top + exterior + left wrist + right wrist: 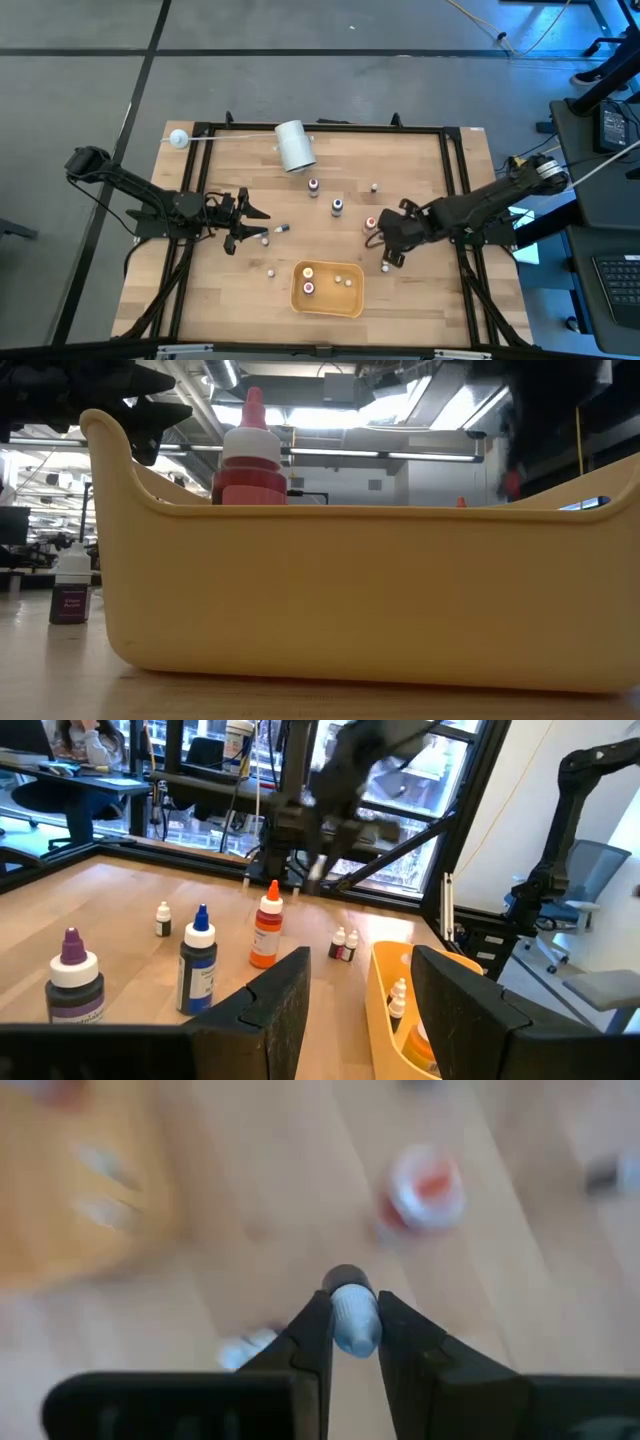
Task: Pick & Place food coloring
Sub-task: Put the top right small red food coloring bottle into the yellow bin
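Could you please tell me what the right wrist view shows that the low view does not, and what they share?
Only the right wrist view shows the right hand shut on a small bottle with a blue-white cap. Only the low view shows a red-capped bottle standing inside the yellow tray, and a purple-labelled bottle beside it on the table. Both show the tray and the wooden tabletop.

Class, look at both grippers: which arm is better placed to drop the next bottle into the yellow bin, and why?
The right. The right gripper is shut on a small bottle beside the yellow bin. The left gripper is open and empty, farther away.
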`<control>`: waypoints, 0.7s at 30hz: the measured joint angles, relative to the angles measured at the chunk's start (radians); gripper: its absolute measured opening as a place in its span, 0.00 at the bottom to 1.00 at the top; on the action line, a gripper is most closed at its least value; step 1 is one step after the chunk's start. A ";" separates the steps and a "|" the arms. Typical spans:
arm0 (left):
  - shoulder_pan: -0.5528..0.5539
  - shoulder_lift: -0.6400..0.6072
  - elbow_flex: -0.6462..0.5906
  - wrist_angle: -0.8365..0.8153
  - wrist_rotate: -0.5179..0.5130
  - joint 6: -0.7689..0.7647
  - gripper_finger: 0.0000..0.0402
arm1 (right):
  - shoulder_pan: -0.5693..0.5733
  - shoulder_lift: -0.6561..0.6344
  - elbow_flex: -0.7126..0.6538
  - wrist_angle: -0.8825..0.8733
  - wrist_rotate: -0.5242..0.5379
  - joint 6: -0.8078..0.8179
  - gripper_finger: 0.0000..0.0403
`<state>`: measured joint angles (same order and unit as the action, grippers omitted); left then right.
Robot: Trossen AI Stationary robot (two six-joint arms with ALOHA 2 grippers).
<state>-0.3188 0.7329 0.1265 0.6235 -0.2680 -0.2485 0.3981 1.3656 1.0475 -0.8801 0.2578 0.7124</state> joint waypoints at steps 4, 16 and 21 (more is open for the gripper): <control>0.000 0.000 0.000 0.000 0.000 0.000 0.43 | 0.071 0.086 0.161 0.000 0.041 -0.067 0.16; 0.000 0.000 0.000 0.000 0.000 -0.001 0.43 | 0.174 0.515 0.572 -0.004 -0.044 -0.332 0.16; 0.000 0.000 0.000 0.000 0.000 -0.001 0.43 | 0.182 0.627 0.617 -0.003 -0.072 -0.332 0.16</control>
<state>-0.3189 0.7328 0.1265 0.6236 -0.2676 -0.2493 0.5806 1.9922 1.6641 -0.8833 0.1856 0.3809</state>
